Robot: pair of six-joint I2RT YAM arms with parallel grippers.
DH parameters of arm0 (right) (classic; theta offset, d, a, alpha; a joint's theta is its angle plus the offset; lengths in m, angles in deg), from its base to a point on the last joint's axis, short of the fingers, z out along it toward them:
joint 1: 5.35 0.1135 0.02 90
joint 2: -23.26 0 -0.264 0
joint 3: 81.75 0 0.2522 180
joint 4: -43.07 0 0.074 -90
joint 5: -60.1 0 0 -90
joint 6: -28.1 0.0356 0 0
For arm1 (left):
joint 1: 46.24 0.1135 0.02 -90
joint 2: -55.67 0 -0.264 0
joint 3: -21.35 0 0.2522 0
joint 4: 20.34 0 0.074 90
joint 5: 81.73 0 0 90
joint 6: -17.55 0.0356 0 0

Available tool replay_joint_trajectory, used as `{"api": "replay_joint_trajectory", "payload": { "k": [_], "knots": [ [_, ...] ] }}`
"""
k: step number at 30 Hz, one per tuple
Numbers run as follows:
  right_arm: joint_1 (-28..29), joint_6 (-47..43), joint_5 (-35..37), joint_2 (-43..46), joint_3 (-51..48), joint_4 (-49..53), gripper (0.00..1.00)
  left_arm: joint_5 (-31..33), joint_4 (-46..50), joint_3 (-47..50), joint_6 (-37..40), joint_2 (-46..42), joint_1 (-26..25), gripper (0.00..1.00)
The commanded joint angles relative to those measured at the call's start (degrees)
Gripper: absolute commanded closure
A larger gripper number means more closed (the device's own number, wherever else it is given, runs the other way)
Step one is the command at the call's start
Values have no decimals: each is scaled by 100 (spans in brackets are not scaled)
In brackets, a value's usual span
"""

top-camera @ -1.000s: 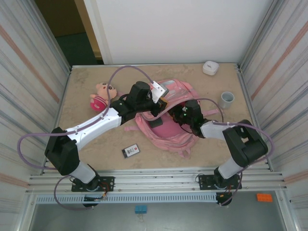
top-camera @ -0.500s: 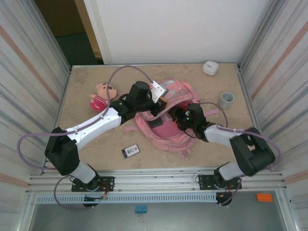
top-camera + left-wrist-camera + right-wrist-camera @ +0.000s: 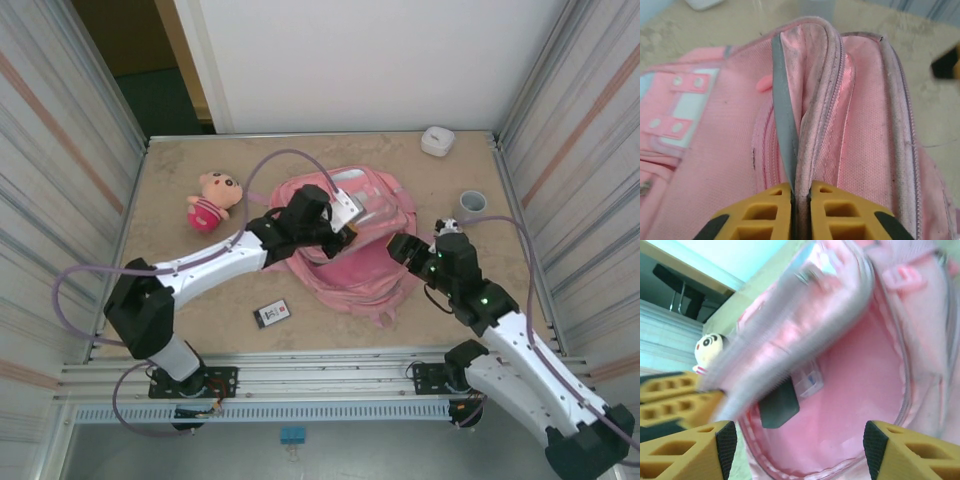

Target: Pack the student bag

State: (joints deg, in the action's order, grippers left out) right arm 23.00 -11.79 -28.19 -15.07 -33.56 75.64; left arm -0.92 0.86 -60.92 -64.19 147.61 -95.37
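Left jaws pressed together on the grey-edged rim of the student bag [image 3: 860,150], pinching the fold at its mouth; right jaws apart and empty, just right of the bag, facing into the pink lining where a dark flat item [image 3: 779,407] lies.

Bag [image 3: 360,275] lies flat mid-counter [image 3: 170,170], mouth gaping toward the near side.

We read the step as lowering the flap to close the bag. To do it well we'd:
- bring the rim down and toward the near side to close the gap;
- grip firmly, since the fabric looks thin and likely to slip;
- keep the right arm clear of the flap.

Writing: white patch [image 3: 687,107] shows no text we can make out; card label too small to read; no brand legible.
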Motion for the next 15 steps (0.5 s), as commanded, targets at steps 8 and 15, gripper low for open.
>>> {"api": "replay_joint_trajectory", "payload": {
  "k": [8, 15],
  "knots": [
    [267, -4063, -620, -267, 522, 512, 32, -15, 68, 484, -408, -232, -186, 17],
    [1448, -6410, -422, -1285, 903, 928, 34, -741, -88, 1489, -1394, -1333, 1261, 16]
  ]
}}
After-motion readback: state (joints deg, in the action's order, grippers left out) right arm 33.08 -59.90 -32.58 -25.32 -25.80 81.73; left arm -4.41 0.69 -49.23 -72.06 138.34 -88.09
